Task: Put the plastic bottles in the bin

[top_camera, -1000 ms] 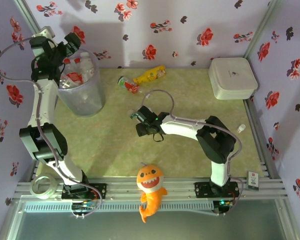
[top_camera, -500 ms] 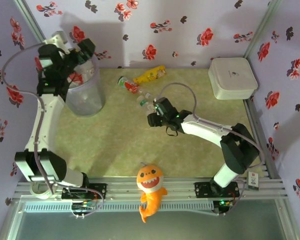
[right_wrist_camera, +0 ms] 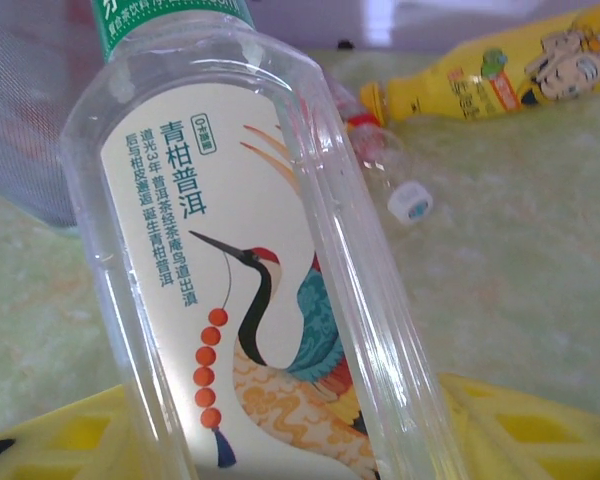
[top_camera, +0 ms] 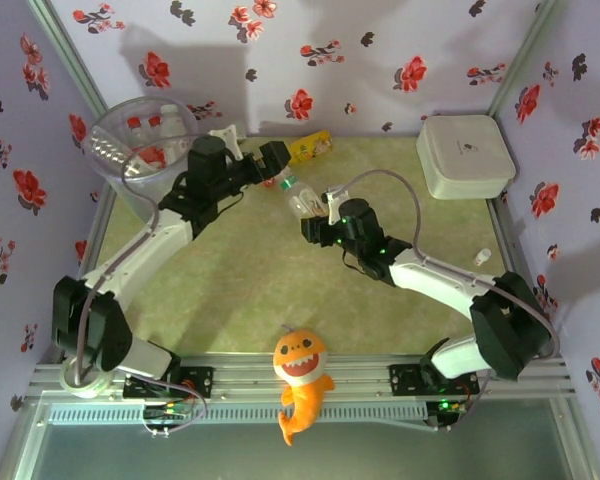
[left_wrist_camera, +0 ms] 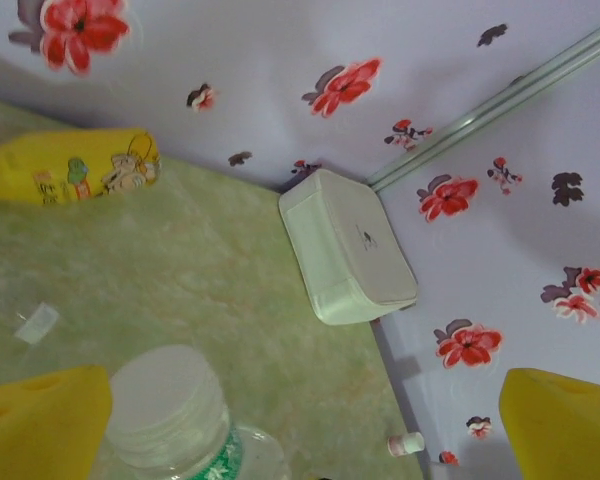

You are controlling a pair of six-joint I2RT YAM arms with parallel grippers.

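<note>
My right gripper (top_camera: 320, 215) is shut on a clear bottle with a white crane label (top_camera: 302, 198) (right_wrist_camera: 250, 300) and holds it tilted above the mat. Its yellow pads (right_wrist_camera: 540, 430) press the bottle's lower body. My left gripper (top_camera: 276, 165) (left_wrist_camera: 300, 425) is open, and the held bottle's white cap (left_wrist_camera: 165, 405) sits between its yellow fingertips (left_wrist_camera: 40, 420), close to the left one. A yellow bottle (top_camera: 308, 148) (right_wrist_camera: 500, 70) lies by the back wall, with a clear white-capped bottle (right_wrist_camera: 365, 140) with a red label beside it. The bin (top_camera: 130, 150) stands back left, with several bottles inside.
A white lidded box (top_camera: 465, 155) (left_wrist_camera: 345, 245) stands at the back right. A small bottle (top_camera: 482, 257) (left_wrist_camera: 405, 443) lies by the right rail. An orange plush fish (top_camera: 300, 375) lies on the front rail, and a tape roll (top_camera: 80, 375) sits front left.
My left arm swung from the bin to the middle of the table. My right gripper lifted the crane-label bottle up and slightly back.
</note>
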